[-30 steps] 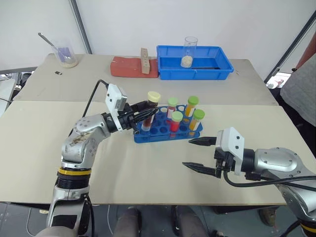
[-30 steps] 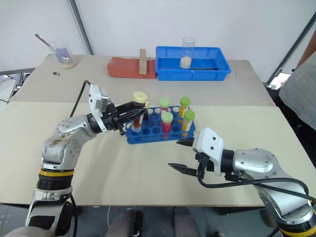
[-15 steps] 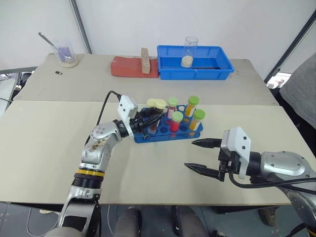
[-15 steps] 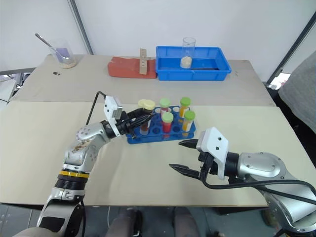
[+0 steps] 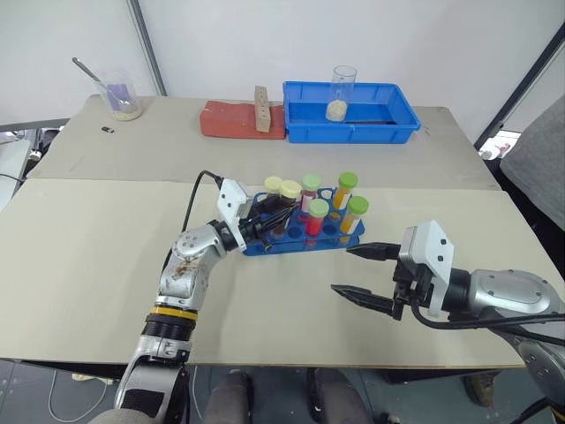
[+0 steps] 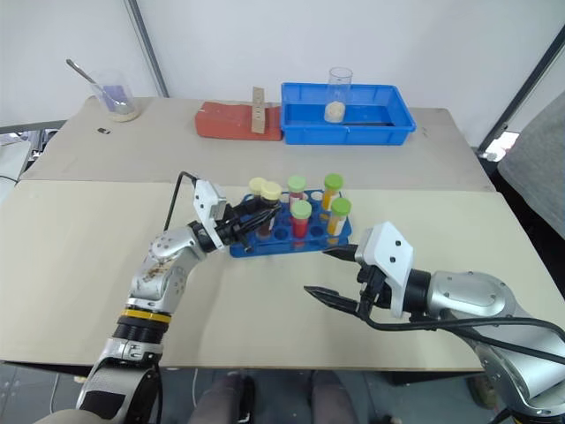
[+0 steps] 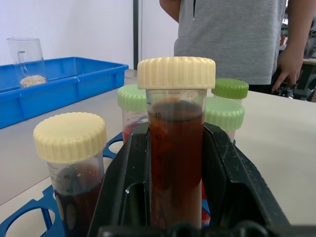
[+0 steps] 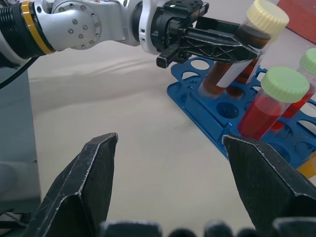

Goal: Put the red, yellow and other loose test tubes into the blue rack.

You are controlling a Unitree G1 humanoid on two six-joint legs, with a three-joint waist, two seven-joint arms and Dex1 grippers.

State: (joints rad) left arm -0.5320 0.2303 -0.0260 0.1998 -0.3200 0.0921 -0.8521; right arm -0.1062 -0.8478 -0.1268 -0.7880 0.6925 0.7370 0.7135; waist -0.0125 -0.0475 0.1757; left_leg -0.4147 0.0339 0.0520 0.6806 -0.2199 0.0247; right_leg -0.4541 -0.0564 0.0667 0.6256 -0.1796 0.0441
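Note:
The blue rack (image 5: 300, 231) stands mid-table and holds several capped tubes: green caps over red liquid (image 5: 318, 209) and over yellow liquid (image 5: 356, 206), plus one cream-capped tube (image 5: 273, 185). My left gripper (image 5: 276, 215) is shut on a cream-capped tube of dark red-brown liquid (image 7: 176, 148). That tube is tilted, with its lower end down in a hole at the rack's left end (image 8: 197, 94). My right gripper (image 5: 357, 272) hovers open and holds nothing, in front of the rack's right end and apart from it.
At the back of the table stand a larger blue tray (image 5: 388, 124) with a glass beaker (image 5: 340, 92), a red block (image 5: 231, 122) and a beaker with a spoon (image 5: 119, 95). A person (image 5: 540, 159) stands at the right edge.
My left gripper has sunk and moved toward the rack with the cream-capped tube, bringing its lower end into the rack. The right gripper has stayed open and nearly in place.

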